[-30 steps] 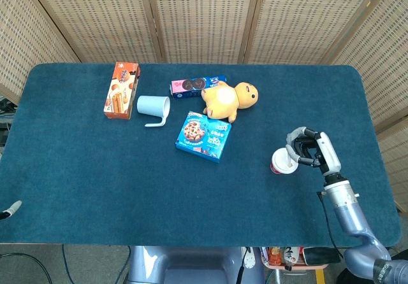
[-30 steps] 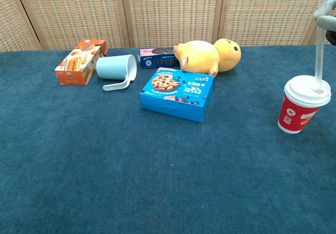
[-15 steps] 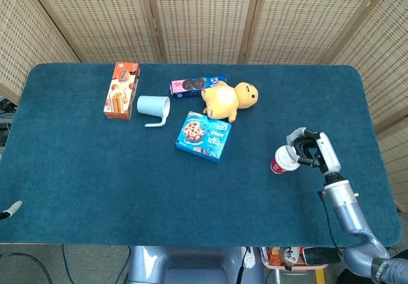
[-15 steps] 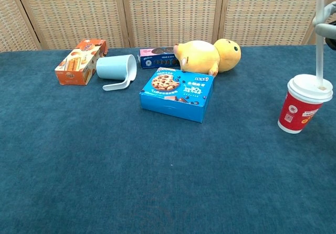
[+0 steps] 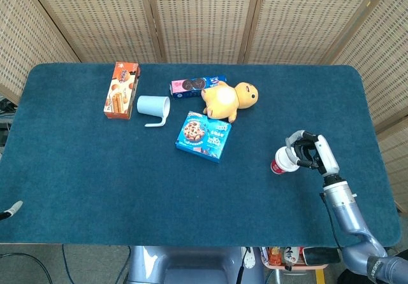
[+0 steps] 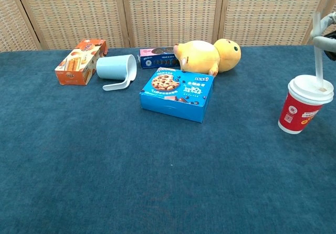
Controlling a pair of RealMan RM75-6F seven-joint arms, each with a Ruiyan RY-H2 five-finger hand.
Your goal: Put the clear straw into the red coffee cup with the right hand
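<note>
Right hand: the right hand (image 5: 312, 153) sits at the right side of the bench, just beside and above the red coffee cup, with its fingers (image 6: 324, 25) curled around the clear straw, gripping it near the top. Only a sliver of this hand shows at the right edge of the chest view.
Clear straw: the clear straw (image 6: 318, 61) stands almost upright, leaning slightly, with its lower end passing through the cup's white lid (image 6: 311, 87).
Red coffee cup: the red coffee cup (image 6: 297, 113) stands upright on the bench near the right edge, well apart from the other things; in the head view it shows as (image 5: 283, 161).
Left hand: only a fingertip shows at the left edge of the head view.
Bench: the bench (image 5: 95, 169) is covered in dark blue cloth.
Blue cookie box: a blue cookie box (image 6: 177, 93) lies flat near the middle of the bench.
Yellow plush toy: a yellow plush toy (image 6: 207, 56) lies on its side just behind the blue cookie box.
Dark cookie pack: a dark cookie pack (image 6: 157, 57) lies touching the toy's left side.
Pale blue mug: a pale blue mug (image 6: 116, 68) lies tipped on its side, its opening facing right and its handle on the cloth.
Orange box: an orange box (image 6: 81, 61) lies just left of the mug.
Backdrop: woven screens (image 5: 204, 16) stand behind the bench.
</note>
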